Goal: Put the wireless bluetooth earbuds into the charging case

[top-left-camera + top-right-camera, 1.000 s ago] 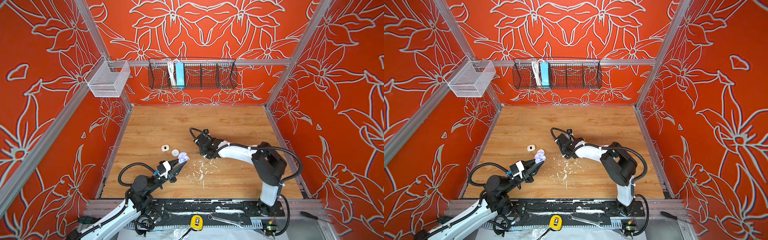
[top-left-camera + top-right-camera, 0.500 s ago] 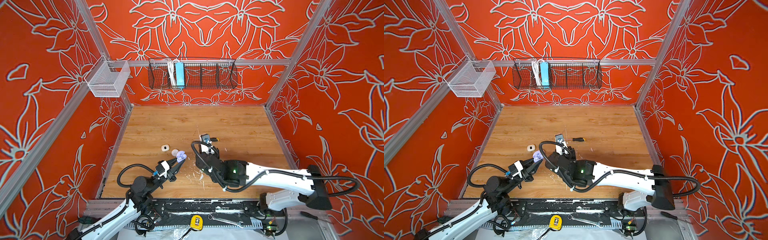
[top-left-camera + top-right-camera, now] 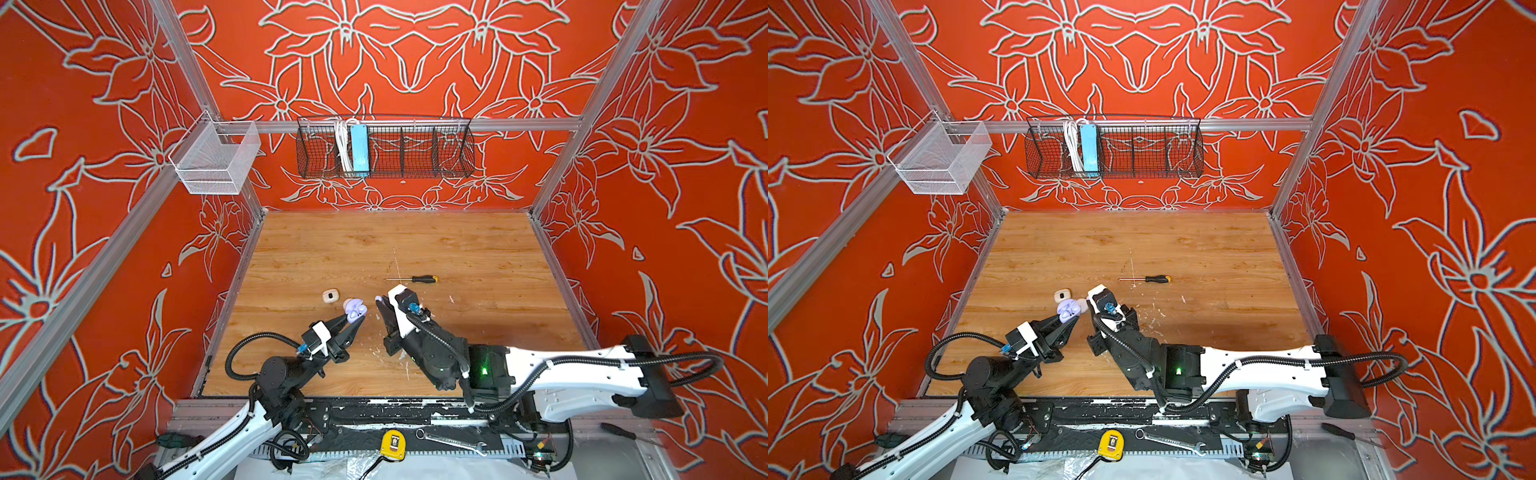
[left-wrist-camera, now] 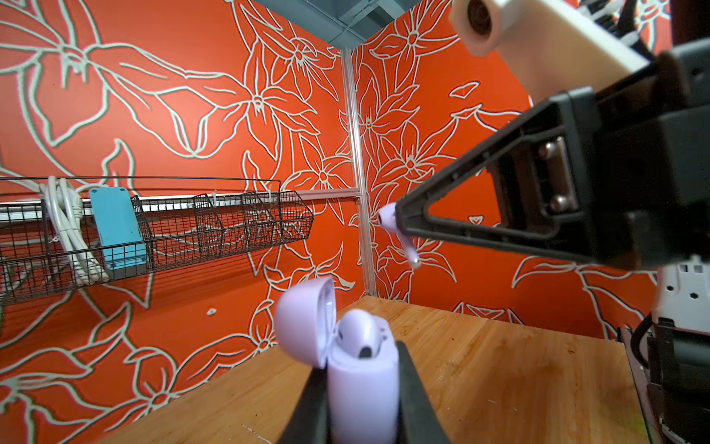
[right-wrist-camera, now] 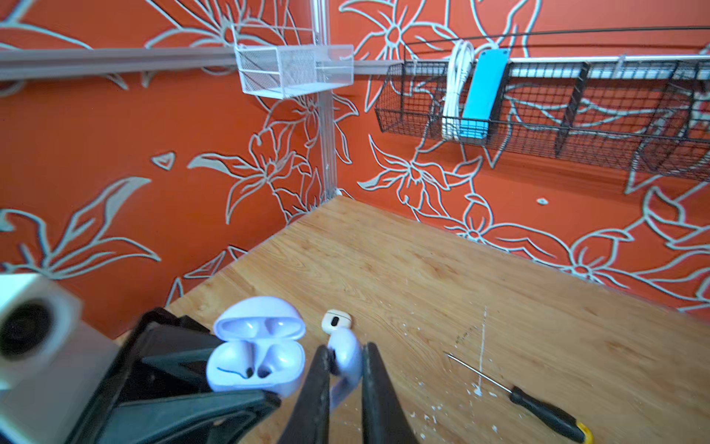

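Note:
My left gripper (image 4: 361,361) is shut on the body of an open lilac charging case (image 4: 363,380), held upright above the wooden floor with its lid tipped back. One lilac earbud (image 4: 359,332) sits in the case. In both top views the case (image 3: 356,311) (image 3: 1068,309) is at the front left, at the tip of the left gripper (image 3: 356,319). My right gripper (image 5: 345,355) is shut on a second lilac earbud (image 5: 347,351), stem pointing down. It hangs just right of the case (image 5: 255,365) and slightly above it, not touching. The right gripper (image 3: 379,302) faces the case.
A small white closed case (image 3: 330,296) (image 5: 336,322) lies on the floor (image 3: 457,249) just behind the lilac one. A black-handled screwdriver (image 3: 419,279) (image 5: 538,407) lies behind the right gripper. White flecks are scattered near the front centre. Wire baskets (image 3: 384,151) hang on the back wall.
The right arm has risen from the floor, bringing its gripper with the earbud next to the case. The left gripper has moved the case slightly left.

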Motion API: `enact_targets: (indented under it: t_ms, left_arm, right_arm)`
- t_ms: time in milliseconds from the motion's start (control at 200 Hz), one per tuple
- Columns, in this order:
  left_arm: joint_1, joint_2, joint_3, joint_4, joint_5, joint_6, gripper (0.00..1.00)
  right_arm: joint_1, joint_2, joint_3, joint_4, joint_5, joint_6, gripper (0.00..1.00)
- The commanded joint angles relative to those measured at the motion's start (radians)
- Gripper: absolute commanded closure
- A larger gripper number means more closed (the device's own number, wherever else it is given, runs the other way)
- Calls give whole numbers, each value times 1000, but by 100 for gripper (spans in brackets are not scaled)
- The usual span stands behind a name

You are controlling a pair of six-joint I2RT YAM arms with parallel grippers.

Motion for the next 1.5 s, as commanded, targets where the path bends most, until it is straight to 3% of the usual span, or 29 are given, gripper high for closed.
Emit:
enact_targets:
  t_ms: [0, 205, 520, 761, 1086, 1496]
  left_arm:
    - [1, 0, -17, 33, 24, -8, 100]
    - [1, -14, -12, 34, 42, -24, 100]
    - [1, -26, -9, 37, 65, -41, 100]
    - [-1, -43, -9, 30, 74, -45, 100]
    - [-1, -55, -8, 19, 68, -43, 100]
    - [-1, -55, -8, 10, 59, -41, 100]
  right_arm:
    - [3, -34, -31, 175, -122, -98, 96]
    - [3, 14, -17, 246, -219, -184, 96]
    - [-1, 59, -68, 372, -127, -232, 96]
    - [-1, 80, -86, 394, -183, -264, 96]
    - [-1, 126, -122, 460, -140, -290, 96]
    - [-1, 71, -182, 437, -191, -270, 96]
